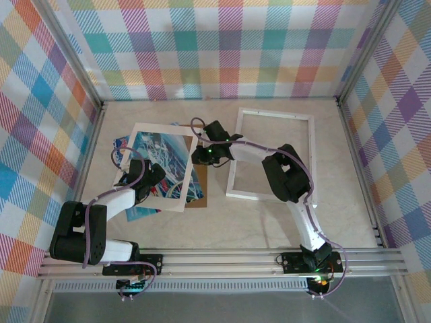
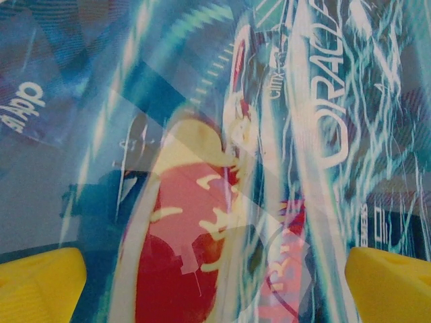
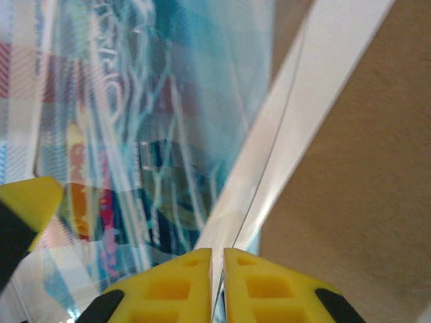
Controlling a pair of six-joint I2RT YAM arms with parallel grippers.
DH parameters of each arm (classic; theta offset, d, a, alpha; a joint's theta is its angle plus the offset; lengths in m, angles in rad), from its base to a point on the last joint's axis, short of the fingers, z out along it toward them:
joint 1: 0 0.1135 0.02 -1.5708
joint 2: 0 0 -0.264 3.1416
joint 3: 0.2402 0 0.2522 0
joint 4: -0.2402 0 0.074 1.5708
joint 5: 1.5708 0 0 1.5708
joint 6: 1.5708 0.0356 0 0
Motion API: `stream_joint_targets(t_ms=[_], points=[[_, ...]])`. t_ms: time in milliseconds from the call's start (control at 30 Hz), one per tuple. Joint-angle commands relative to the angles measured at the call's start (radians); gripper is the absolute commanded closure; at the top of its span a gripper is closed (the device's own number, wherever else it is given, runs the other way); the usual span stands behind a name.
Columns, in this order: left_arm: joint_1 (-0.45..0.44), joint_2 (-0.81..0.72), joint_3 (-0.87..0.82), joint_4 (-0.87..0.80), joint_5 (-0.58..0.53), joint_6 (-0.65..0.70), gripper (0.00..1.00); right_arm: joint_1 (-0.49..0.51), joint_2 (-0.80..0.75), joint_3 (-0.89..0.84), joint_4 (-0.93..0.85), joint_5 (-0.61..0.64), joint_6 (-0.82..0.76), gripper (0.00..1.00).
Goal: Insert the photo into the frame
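- Pastel plaid walls [image 1: 222,47] close in your beige tabletop [image 1: 222,222] on three sides.
- You'll find the large white moulded rectangular frame [image 1: 276,113] lying flat right of centre, with bare table showing through it.
- At 9 o'clock from the frame lies the glossy blue-and-teal swirled photo [image 1: 161,158], flat on the table with a thin flat cream mat border [image 1: 165,130] over it.
- A plain brown backing board [image 1: 197,192] pokes out at 5 o'clock from the mat.
- Your left gripper [image 1: 149,178] sits over the photo's lower part. In its wrist view the yellow fingers [image 2: 40,282] stand wide apart above the red patches, holding nothing.
- Your right gripper [image 1: 201,157] is at the mat's 3 o'clock edge. In its wrist view the fingertips [image 3: 168,286] are pressed nearly together on the pale mat strip [image 3: 296,108], with the photo [image 3: 155,134] to one side and the board [image 3: 357,168] to the other.
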Motion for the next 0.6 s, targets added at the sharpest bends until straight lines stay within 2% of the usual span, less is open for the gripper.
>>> stream_joint_targets(t_ms=[0, 167, 400, 567], points=[[-0.003, 0.040, -0.033, -0.032, 0.085, -0.039, 0.00, 0.019, 0.033, 0.026, -0.045, 0.007, 0.036, 0.89], [-0.004, 0.046, -0.034, -0.024, 0.086, -0.046, 0.00, 0.021, 0.036, 0.027, -0.056, -0.008, 0.107, 1.00], [-0.005, -0.015, -0.019, -0.067, 0.074, -0.036, 0.00, 0.019, -0.049, -0.044, -0.025, 0.026, 0.093, 1.00], [-0.005, -0.037, -0.020, -0.079, 0.053, -0.025, 0.00, 0.019, -0.083, -0.052, -0.023, -0.004, 0.071, 1.00]])
